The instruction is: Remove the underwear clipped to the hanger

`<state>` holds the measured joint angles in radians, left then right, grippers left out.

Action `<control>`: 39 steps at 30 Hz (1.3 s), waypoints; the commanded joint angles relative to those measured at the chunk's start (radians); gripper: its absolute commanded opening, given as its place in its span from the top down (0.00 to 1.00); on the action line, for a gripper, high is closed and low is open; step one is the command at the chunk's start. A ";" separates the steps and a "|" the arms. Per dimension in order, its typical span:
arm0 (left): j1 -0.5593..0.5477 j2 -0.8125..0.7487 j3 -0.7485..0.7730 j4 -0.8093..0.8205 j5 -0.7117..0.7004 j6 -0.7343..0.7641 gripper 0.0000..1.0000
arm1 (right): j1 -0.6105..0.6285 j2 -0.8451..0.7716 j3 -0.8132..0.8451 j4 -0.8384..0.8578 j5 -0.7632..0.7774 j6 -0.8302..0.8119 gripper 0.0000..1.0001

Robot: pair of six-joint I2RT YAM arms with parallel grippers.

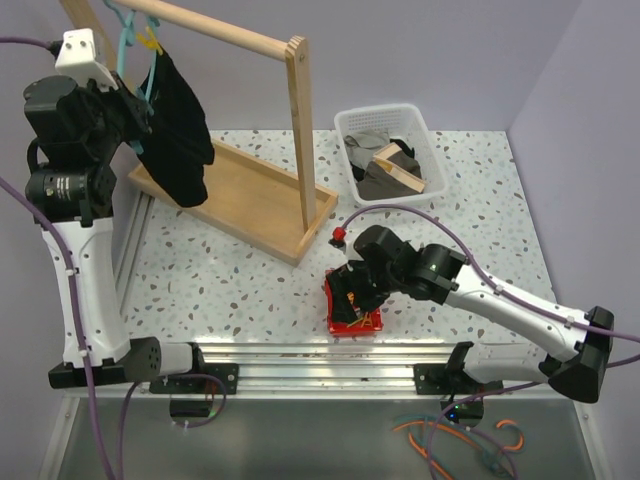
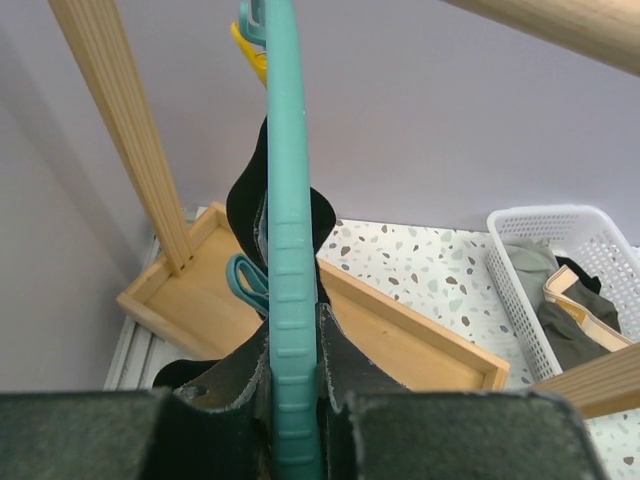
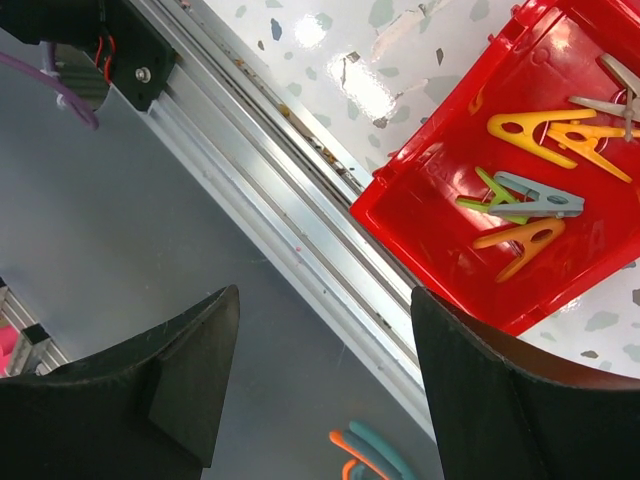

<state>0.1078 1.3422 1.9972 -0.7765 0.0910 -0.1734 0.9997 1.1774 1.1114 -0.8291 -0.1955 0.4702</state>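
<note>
The black underwear (image 1: 180, 130) hangs from the teal hanger (image 1: 124, 45) on the wooden rack's bar, with a yellow clip (image 1: 150, 42) at its top. My left gripper (image 1: 140, 112) is raised at the hanger and shut on it. In the left wrist view the hanger's teal bar (image 2: 290, 250) runs upright between my fingers (image 2: 225, 400), my gripper (image 2: 295, 370) closed on it; the underwear (image 2: 245, 200) hangs just behind it and the yellow clip (image 2: 250, 45) is at the top. My right gripper (image 1: 352, 295) is open and empty over the red tray (image 1: 345, 328).
The wooden rack (image 1: 298, 120) stands on its tray base (image 1: 250, 200) at back left. A white basket (image 1: 420, 120) holds grey and tan cloths. The red tray (image 3: 440, 230) holds several clothespins (image 3: 525, 200). An aluminium rail (image 1: 320, 355) runs along the near edge.
</note>
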 commanded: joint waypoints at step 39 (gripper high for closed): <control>-0.013 -0.686 -0.123 -0.008 0.846 -0.445 1.00 | -0.081 -0.392 0.068 -0.157 0.217 0.306 0.20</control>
<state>0.0956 0.6342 1.9396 -0.8970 0.6930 -0.5613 0.9218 0.8661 1.1755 -0.9611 -0.0845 0.6811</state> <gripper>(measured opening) 0.159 0.778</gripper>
